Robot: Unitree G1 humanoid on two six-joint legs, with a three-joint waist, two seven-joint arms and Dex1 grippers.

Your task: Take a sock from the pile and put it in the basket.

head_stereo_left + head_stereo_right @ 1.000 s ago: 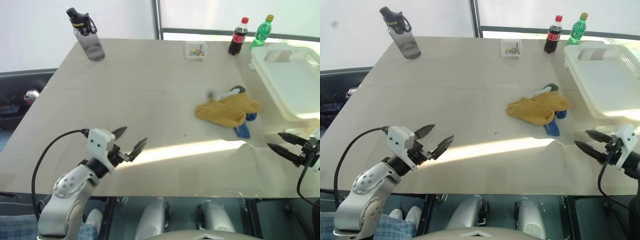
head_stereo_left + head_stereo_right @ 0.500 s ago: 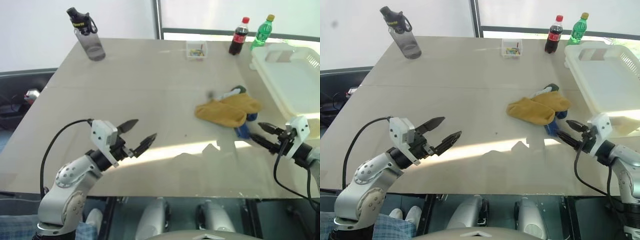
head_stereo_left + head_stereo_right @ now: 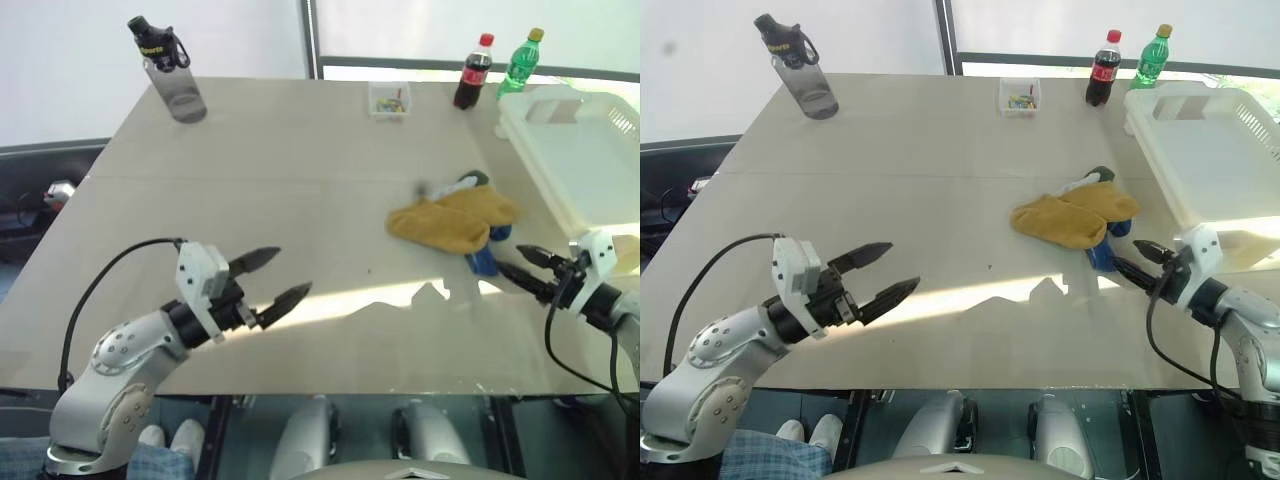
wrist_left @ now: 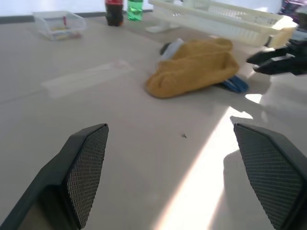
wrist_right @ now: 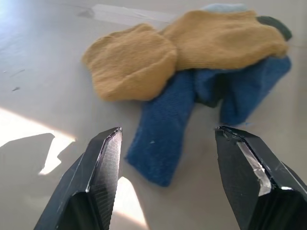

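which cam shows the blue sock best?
Right wrist view: the blue sock lies large between the open fingers, under the yellow sock. Both eye views show a small blue tip; left wrist view shows a sliver.

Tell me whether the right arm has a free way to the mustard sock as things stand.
Probably yes. The right gripper, jaws open, hovers beside the pile, pointing at it with one fingertip already at the blue sock's end. The blue sock lies nearest; the mustard sock sits just beyond, uncovered on top.
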